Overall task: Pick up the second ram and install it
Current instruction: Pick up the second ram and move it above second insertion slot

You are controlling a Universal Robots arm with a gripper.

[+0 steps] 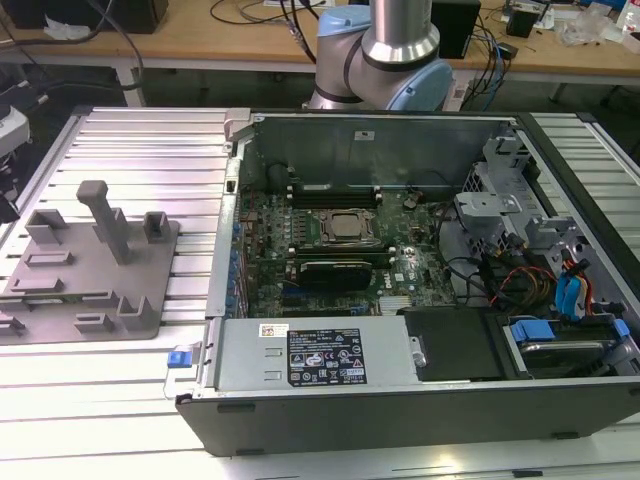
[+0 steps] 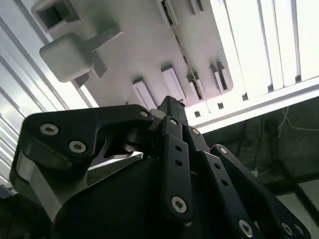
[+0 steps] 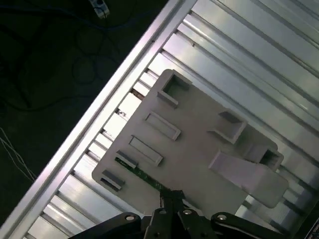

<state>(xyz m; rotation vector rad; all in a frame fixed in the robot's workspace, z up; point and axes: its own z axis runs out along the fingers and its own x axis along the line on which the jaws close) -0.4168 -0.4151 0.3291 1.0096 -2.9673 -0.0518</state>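
The second ram [image 3: 147,178], a thin, flat green strip of circuit board, lies on edge in a narrow slot along one side of the grey tray [image 3: 199,149], between small raised rectangular blocks. The tray is a matte, moulded-looking plate with hollow box shapes and a chunky T-headed post [image 1: 105,215] standing up from it. It rests on a table [image 3: 249,64] of ribbed, shiny aluminium profiles that catch the light in long bands. In both wrist views the black gripper [image 3: 169,195], built of angular bolted links with bright screw heads, hangs above the tray. Its fingertips are drawn together to a narrow point with nothing between them, and that point lines up over one end of the green stick without touching it. In the exterior view the tray sits toward that view's left. The open computer case [image 1: 400,120] of grey sheet metal is beside it on the right, showing a green motherboard [image 1: 400,270] with a square metallic processor [image 1: 347,228]. The arm [image 1: 395,40], smooth silver and pale blue, rises behind the case.
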